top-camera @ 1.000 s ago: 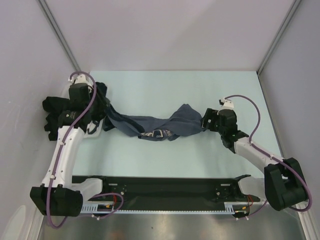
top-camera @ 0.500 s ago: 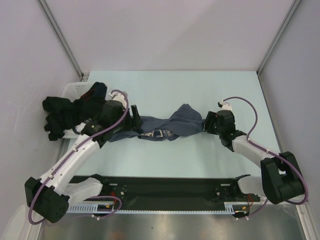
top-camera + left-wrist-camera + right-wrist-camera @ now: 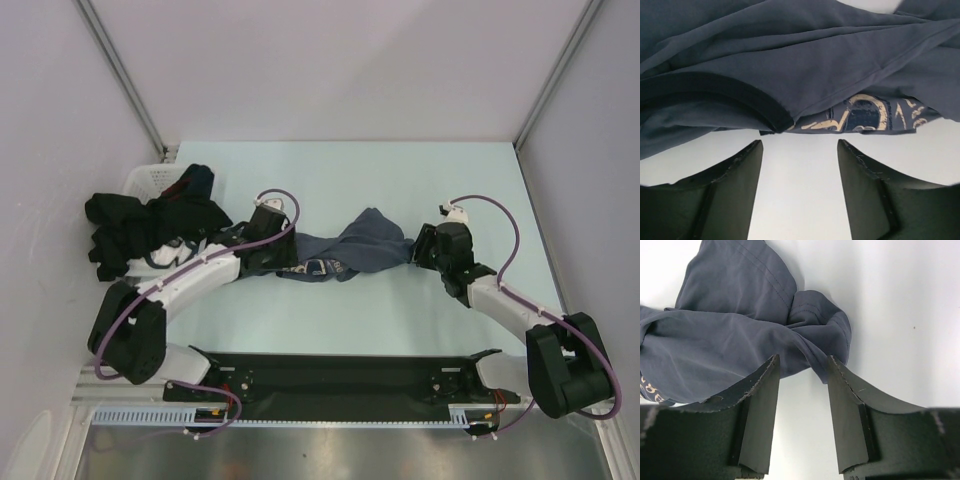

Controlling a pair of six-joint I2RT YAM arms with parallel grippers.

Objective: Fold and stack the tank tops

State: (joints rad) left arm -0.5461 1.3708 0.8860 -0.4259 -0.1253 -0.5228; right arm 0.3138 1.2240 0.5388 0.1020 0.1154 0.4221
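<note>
On the pale table (image 3: 350, 180), the blue-grey top (image 3: 345, 250) lies midway between the arms, bunched into a twisted band and not yet spread. The black top (image 3: 125, 225) is heaped over a white basket (image 3: 145, 178) at the left edge. The step in hand looks like taking the blue-grey top by its two ends to pull it flat before folding. The left gripper (image 3: 800, 145) sits at its left end, jaws apart and empty, with cloth just ahead of the tips. The right gripper (image 3: 802, 360) is at the right end, jaws also apart, a rolled hem at their mouth. Next, each probably needs to ease in and pinch an edge. Dark trim (image 3: 740, 95) curves along one opening, and a gold print (image 3: 865, 112) peeks out beneath.
</note>
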